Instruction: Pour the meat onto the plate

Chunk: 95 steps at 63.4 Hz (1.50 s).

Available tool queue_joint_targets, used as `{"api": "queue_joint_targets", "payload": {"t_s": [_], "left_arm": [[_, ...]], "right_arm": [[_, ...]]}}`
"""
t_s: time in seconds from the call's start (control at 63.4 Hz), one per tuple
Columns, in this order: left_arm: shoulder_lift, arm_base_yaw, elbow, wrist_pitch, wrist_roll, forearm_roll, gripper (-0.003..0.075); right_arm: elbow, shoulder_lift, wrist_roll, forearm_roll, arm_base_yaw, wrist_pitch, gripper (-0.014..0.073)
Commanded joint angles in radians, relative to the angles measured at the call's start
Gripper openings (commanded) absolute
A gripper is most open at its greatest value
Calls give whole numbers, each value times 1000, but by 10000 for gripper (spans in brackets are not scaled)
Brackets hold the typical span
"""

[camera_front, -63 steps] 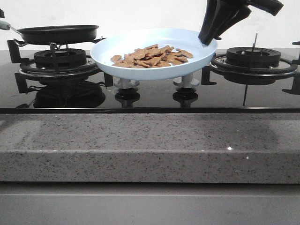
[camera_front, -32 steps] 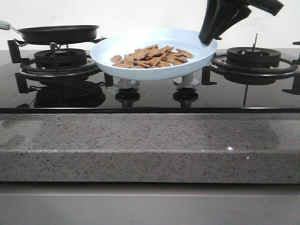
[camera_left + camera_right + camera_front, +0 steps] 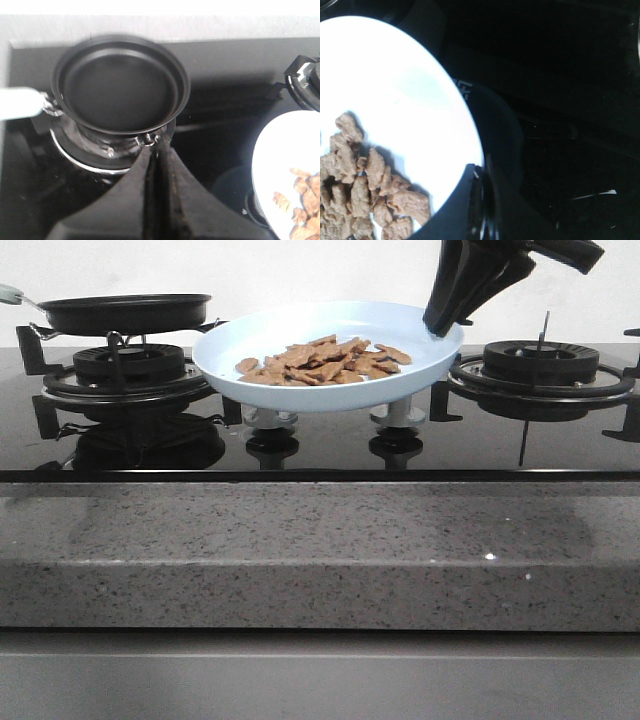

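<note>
**Ana:** Front view first. Where did the meat [image 3: 326, 361] lie?

**Ben:** Heaped on the plate [image 3: 240, 380], toward its middle and near side. The plate was held above the two white knobs [image 3: 271, 418] of the hob [image 3: 320, 445], between the left burner [image 3: 128, 365] and the right burner [image 3: 540, 362], its right side a little higher than its left.

**Ana:** And the right end effector [image 3: 444, 324]?

**Ben:** It reached down from the upper right and met the plate's far right rim. In the right wrist view the right end effector [image 3: 482, 185] had its fingers [image 3: 465, 200] pinched together on the rim of the plate [image 3: 420, 100], with the meat [image 3: 365, 195] just beside them on the pale surface.

**Ana:** The left one?

**Ben:** Not visible from the front. In the left wrist view the left end effector [image 3: 156, 155] had its fingers pressed together with only a thin seam between them and nothing in it. It hung above the hob, near the pan [image 3: 120, 85].

**Ana:** The pan?

**Ben:** Black, bare inside, over the left burner, its pale handle [image 3: 20, 102] sticking out to one side. From the front the pan [image 3: 125, 312] was level and well apart from the plate's meat, though the plate's left rim came near it. The same wrist view caught the plate [image 3: 280, 150] with some meat [image 3: 300, 200] at its edge.

**Ana:** The bench [image 3: 320, 555]?

**Ben:** Speckled grey stone along the hob's front.
</note>
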Motion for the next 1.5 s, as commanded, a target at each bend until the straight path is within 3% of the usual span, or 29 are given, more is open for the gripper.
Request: {"api": "queue_joint_targets", "payload": {"t_s": [0.0,0.173,0.3,0.552,1.482], "left_arm": [[-105,-79,57,-179,-87,112,-21],[-232,-186,197,-267,-319,392,-21],[-310,-214,283,-267,-437,499,-21],[-419,-214,381,-332,-443,502,-20],[-426,-214,384,-346,-443,499,-20]], "right_arm": [[-26,-54,-8,27,-2,-39,-69],[-26,-54,-8,27,-2,-39,-69],[-26,-54,-8,27,-2,-39,-69],[-26,-54,-8,27,-2,-39,-69],[-26,-54,-8,28,-2,-40,-69]]}}
